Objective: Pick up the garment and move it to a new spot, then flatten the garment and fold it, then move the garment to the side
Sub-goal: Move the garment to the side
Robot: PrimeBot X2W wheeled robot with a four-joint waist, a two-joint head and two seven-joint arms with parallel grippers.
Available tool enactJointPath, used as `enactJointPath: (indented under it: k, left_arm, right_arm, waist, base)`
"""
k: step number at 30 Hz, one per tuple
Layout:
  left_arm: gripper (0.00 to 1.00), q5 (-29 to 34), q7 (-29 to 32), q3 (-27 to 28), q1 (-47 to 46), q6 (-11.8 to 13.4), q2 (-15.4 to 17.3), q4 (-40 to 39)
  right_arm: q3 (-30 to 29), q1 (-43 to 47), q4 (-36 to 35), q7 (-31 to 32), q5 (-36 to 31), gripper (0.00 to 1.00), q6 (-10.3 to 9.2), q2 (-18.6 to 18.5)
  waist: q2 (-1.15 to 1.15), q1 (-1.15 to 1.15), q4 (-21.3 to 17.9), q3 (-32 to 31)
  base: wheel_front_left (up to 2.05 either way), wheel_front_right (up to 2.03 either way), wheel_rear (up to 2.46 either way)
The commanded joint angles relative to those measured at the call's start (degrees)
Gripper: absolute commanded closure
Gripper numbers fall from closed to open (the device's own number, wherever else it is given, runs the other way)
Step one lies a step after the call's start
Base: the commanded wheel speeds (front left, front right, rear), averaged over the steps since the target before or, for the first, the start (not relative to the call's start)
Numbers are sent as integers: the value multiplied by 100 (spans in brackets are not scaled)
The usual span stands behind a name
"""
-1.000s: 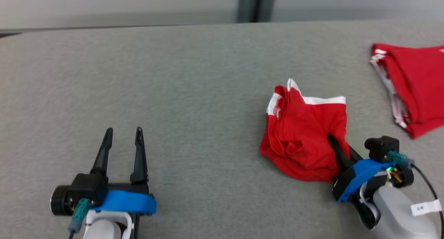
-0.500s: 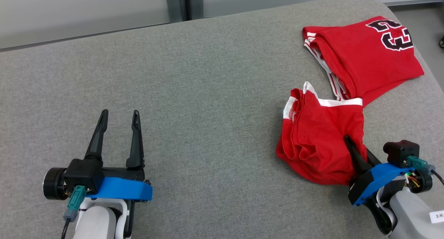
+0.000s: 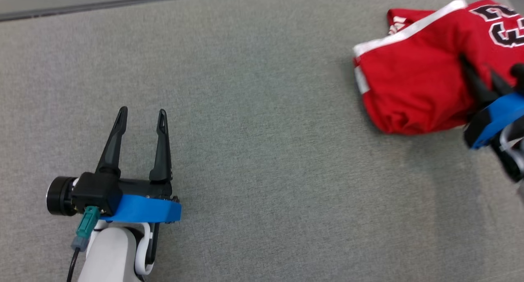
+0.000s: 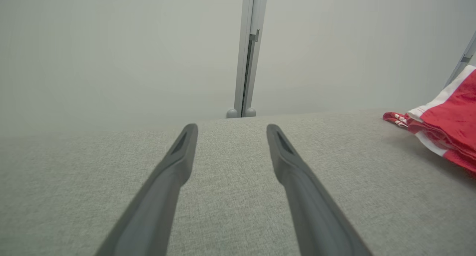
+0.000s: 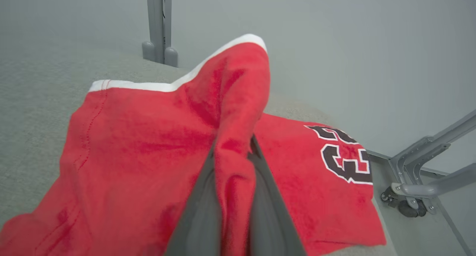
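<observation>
1. The right gripper (image 5: 233, 155) is closed on a narrow fold of the red garment (image 3: 409, 89), which sits at the upper right of the head view. The rest of the cloth trails loose to the left of the fingers. The pinch looks thin, so a quick pull could slide the fold out and drop the garment short of its new spot.
2. The garment overlaps a second red jersey (image 5: 319, 181), the one with a number on it, lying flat at the far upper right. The trailing cloth could catch that jersey and rumple it or drag it along. From the right wrist view the fingers seem to hold one garment alone, but the layers under the fold are hidden.
3. In the right wrist view the jersey lies close to the table (image 3: 266, 151) edge at the lower right, with a metal frame (image 5: 412, 196) and a wheel beyond it. A release in this corner could let cloth slide over the edge.
4. The garment is bunched, with its white trim doubled over at the top. Set down like this, it would probably keep folds underneath, and flattening would take extra passes.
5. The left gripper (image 3: 142, 112) is open and empty at the lower left of the head view, well apart from the garment. Flattening likely needs both grippers, and a long reach across the table could push the cloth instead of catching a corner.
</observation>
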Motion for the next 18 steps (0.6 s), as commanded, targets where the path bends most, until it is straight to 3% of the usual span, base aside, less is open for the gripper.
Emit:
enactJointPath:
  k: [1,11,15,18]
  left_arm:
    - [0,30,-3,-20,-143,5,38,-57]
    - [0,146,208,-16,-347,76,262,-659]
    - [0,192,346,-39,-399,75,346,-1005]
    - [0,216,426,-72,-415,82,380,-1202]
  right_arm:
    - [64,-212,52,61,16,100,-2,-181]
    - [449,-1166,402,420,847,100,-2,-1656]
    - [538,-1553,714,321,1042,100,-2,-1845]
    - [680,-1812,996,306,1057,100,-2,-1782]
  waist:
    - [0,0,163,244]
    - [0,0,53,983]
    - [0,0,-25,1161]
    - [0,0,-42,1240]
  base:
    - [0,0,0]
    - [0,0,0]
    - [0,0,0]
    - [0,0,0]
